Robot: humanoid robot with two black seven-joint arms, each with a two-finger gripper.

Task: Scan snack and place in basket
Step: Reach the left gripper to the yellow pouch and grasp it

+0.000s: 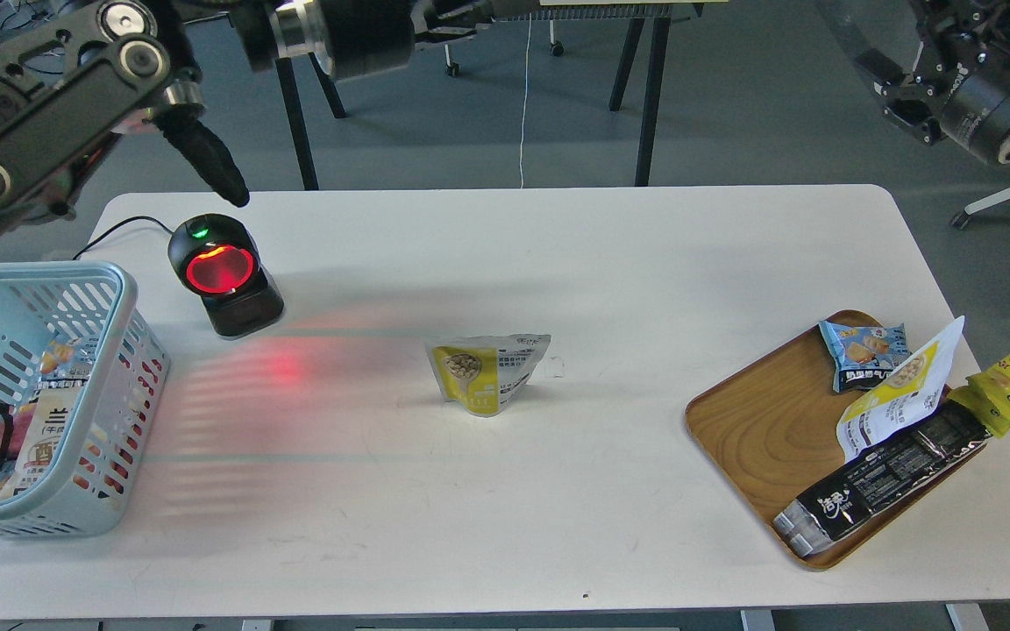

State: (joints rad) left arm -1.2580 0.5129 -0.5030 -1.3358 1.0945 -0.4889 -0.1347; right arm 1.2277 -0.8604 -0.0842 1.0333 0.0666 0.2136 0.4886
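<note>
Snack (487,372) lay free on the worktop (558,491), well below and apart from both jaws, its yellow front up, so nothing held it. Scanner (224,273) glowed red toward it; basket (40,394) waited beyond. The right pair of jaws was open; whether the left pair was open I could not tell.

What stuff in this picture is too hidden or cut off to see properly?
- Head view: the pale blue slotted basket hides most of its packets behind its walls, and the left edge crops it.
- The right gripper is cut off by the right edge.
- The left gripper is dark and clipped by the top edge.
- Print on the yellow and white snack pouch is too small.
</note>
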